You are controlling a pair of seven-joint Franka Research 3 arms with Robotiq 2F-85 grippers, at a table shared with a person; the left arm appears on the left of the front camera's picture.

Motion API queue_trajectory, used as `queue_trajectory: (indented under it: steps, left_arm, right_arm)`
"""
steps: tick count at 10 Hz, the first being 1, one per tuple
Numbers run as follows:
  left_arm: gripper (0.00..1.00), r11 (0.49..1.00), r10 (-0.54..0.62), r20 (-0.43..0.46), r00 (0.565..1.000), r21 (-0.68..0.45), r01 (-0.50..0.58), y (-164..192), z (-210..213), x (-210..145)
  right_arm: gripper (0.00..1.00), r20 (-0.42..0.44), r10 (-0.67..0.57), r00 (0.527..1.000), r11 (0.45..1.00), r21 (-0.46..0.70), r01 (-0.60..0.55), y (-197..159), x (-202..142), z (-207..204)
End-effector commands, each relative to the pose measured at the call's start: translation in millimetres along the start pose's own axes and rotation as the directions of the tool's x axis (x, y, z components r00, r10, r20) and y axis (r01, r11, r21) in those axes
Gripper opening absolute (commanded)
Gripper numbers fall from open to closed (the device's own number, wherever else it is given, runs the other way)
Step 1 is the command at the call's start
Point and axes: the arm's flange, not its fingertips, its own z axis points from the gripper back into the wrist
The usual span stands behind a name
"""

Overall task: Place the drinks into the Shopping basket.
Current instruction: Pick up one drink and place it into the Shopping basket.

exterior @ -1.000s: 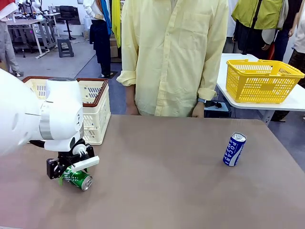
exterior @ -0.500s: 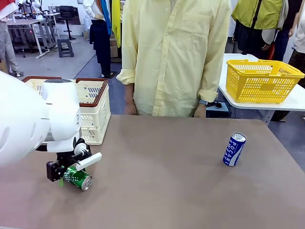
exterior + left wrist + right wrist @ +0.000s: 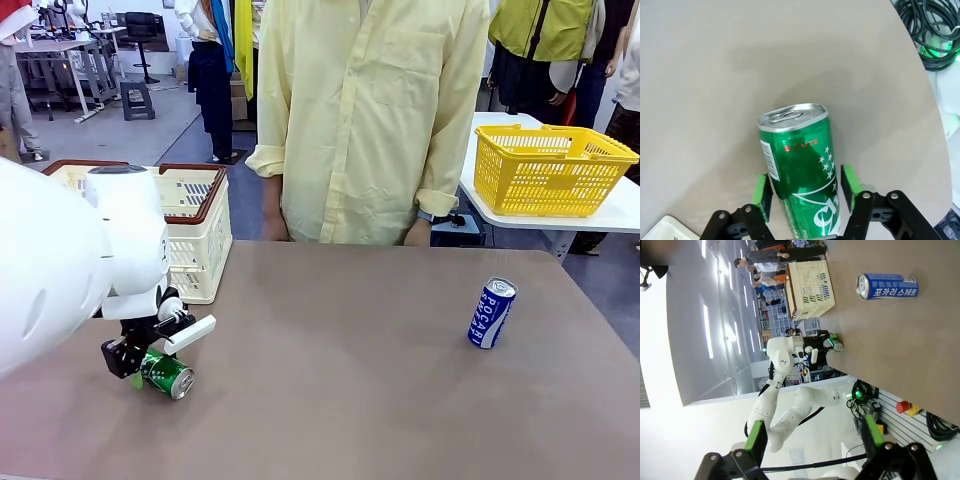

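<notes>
Glossy white rounded left arm (image 3: 60,260), white bar-shaped wrist mount (image 3: 190,333), black left tool (image 3: 805,180) with green pads (image 3: 761,189), black right tool (image 3: 814,437), round grey pivot pins (image 3: 863,196)

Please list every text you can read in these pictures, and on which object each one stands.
"LOTTE": green can, in red.
"POCARI": blue can.
"포카리 스웨트": the same blue can, right wrist view.
Barcode digits on the green can: too small to read.
</notes>
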Motion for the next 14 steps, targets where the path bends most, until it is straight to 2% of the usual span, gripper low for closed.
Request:
queue_trajectory:
  steps: [1, 6, 8, 11, 12, 13, 14]
  left_arm:
    - [0.0, 1.0, 0.008, 0.0, 1.0, 0.014, -0.008, -28, -10, -1]
    - [0.0, 1.0, -0.003, 0.012, 1.0, 0.0, 0.003, -27, -10, -3]
    - [0.0, 1.0, -0.029, 0.129, 0.991, 0.007, 0.029, -35, 5, -7]
    - [0.0, 0.992, 0.12, 0.267, 0.956, 0.004, -0.126, -76, 104, -47]
    - [0.0, 0.981, 0.166, 0.266, 0.95, 0.05, -0.185, -85, 142, -66]
    - [0.0, 0.955, 0.232, 0.306, 0.924, 0.108, -0.275, -93, 189, -98]
    - [0.0, 0.934, 0.291, 0.32, 0.901, 0.11, -0.341, -94, 220, -120]
  right_arm:
    - [1.0, -0.01, 0.025, 1.0, 1.0, 0.002, -0.025, 0, -1, 3]
    - [1.0, -0.01, 0.025, 1.0, 1.0, 0.002, -0.025, 0, -1, 3]
    - [1.0, -0.01, 0.025, 1.0, 1.0, 0.002, -0.025, 0, -1, 3]
    - [1.0, -0.01, 0.025, 1.0, 1.0, 0.002, -0.025, 0, -1, 3]
    - [1.0, -0.01, 0.025, 1.0, 1.0, 0.002, -0.025, 0, -1, 3]
    - [1.0, -0.01, 0.025, 1.0, 1.0, 0.002, -0.025, 0, -1, 3]
    - [1.0, -0.01, 0.025, 1.0, 1.0, 0.002, -0.025, 0, -1, 3]
